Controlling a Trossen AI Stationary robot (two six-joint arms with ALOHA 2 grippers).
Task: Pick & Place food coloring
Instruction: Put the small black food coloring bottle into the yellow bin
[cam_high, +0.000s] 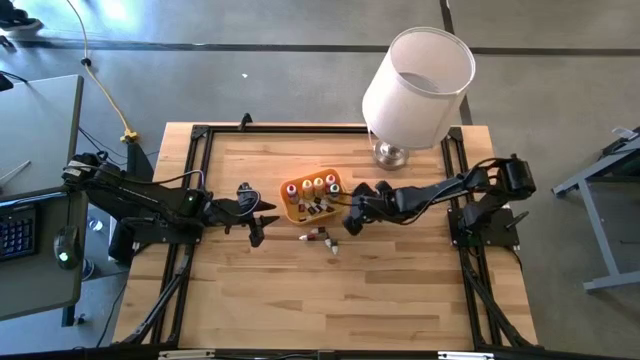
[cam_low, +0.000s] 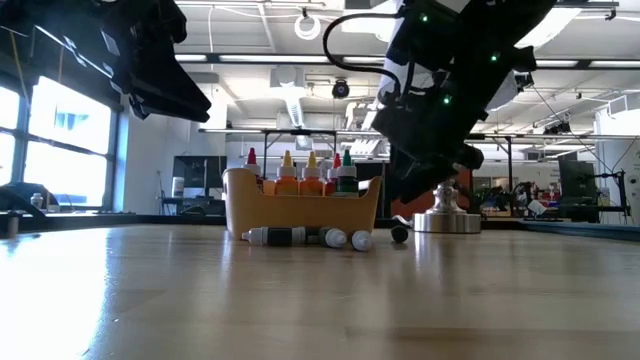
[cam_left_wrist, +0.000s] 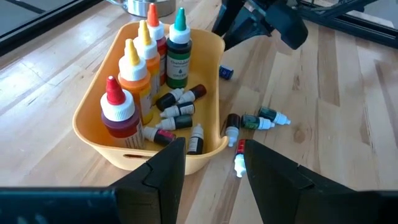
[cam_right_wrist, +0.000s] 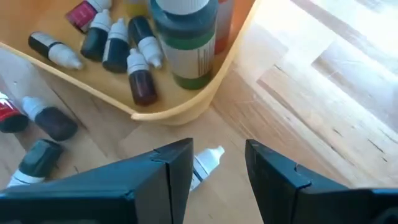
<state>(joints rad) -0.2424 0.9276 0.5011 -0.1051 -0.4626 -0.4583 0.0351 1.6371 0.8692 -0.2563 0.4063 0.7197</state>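
An orange-yellow tray sits mid-table. It holds several upright food coloring bottles and small vials lying on its floor. More vials lie loose on the wood beside the tray's near side. My right gripper is open, slanting down at the tray's right corner. One white-tipped vial lies at its fingertips, its body hidden behind one finger; whether that finger touches it I cannot tell. My left gripper stands open left of the tray, with nothing between its fingers.
A lamp with a white shade stands on a metal base at the far right, just behind the tray and my right arm. A black frame borders the tabletop. Bare wood lies along the table's near half.
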